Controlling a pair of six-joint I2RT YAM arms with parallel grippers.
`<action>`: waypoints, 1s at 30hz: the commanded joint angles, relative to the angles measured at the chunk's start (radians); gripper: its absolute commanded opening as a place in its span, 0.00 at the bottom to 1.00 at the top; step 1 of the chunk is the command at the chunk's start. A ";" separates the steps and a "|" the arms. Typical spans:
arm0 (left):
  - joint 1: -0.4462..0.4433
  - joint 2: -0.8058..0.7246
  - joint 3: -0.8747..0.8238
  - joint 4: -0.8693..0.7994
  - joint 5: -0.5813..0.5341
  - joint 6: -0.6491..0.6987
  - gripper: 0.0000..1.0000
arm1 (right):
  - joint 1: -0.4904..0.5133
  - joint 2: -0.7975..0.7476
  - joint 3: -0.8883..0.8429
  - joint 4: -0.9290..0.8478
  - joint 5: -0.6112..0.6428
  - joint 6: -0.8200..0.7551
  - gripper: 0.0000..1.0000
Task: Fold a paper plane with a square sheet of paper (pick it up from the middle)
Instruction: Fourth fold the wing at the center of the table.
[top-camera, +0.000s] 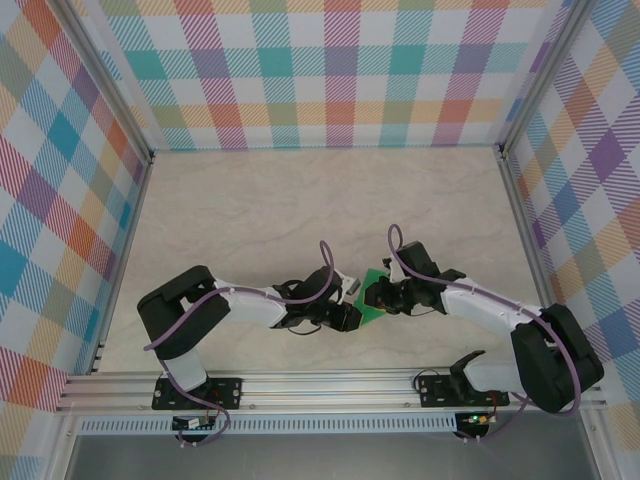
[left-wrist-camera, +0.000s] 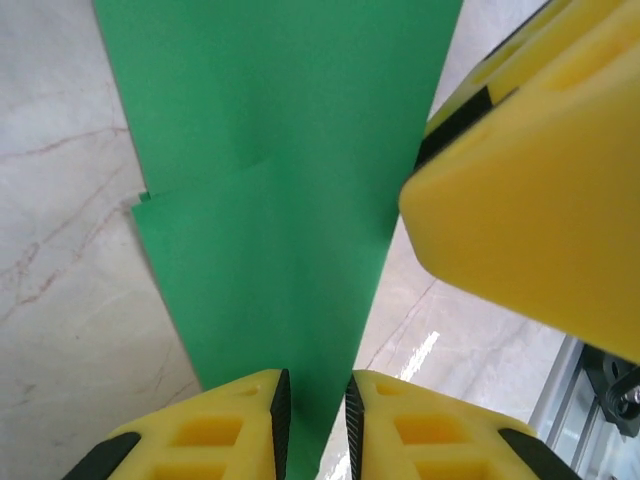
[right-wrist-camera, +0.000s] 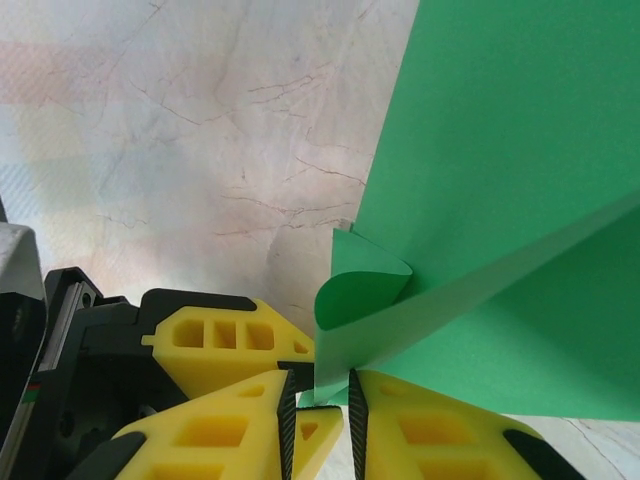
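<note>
green paper, the square sheet of paper (left-wrist-camera: 280, 180), lies partly folded between my two tools, on the table (right-wrist-camera: 200, 150). it runs straight out ahead of my left gripper (left-wrist-camera: 316, 395), whose jaws stand a narrow slit apart with the sheet seen flat through the slit; i judge that loose, not clamped. my right gripper (right-wrist-camera: 320, 395) has a folded edge entering its equally narrow gap, and i cannot tell whether the pads bite.

the step looks like setting a crease on the table. i'd pinch firmly on one side before shifting the other, line up the layers first, and smooth the curled corner (right-wrist-camera: 362, 285) just ahead of my right fingertips rather than crush it.

the right wrist view shows that curl and the doubled layers. the left wrist view shows a stepped overlap edge instead. the top view shows both arms meeting at the sheet.
</note>
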 joint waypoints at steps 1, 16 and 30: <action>-0.006 -0.016 0.036 -0.061 -0.050 0.041 0.24 | -0.002 -0.022 0.025 -0.019 0.018 0.001 0.24; -0.026 -0.010 0.020 -0.008 -0.030 0.062 0.04 | -0.003 0.007 0.045 -0.031 0.045 -0.004 0.24; 0.027 0.031 -0.035 0.121 0.084 -0.038 0.03 | -0.008 -0.019 0.063 -0.065 0.095 -0.009 0.24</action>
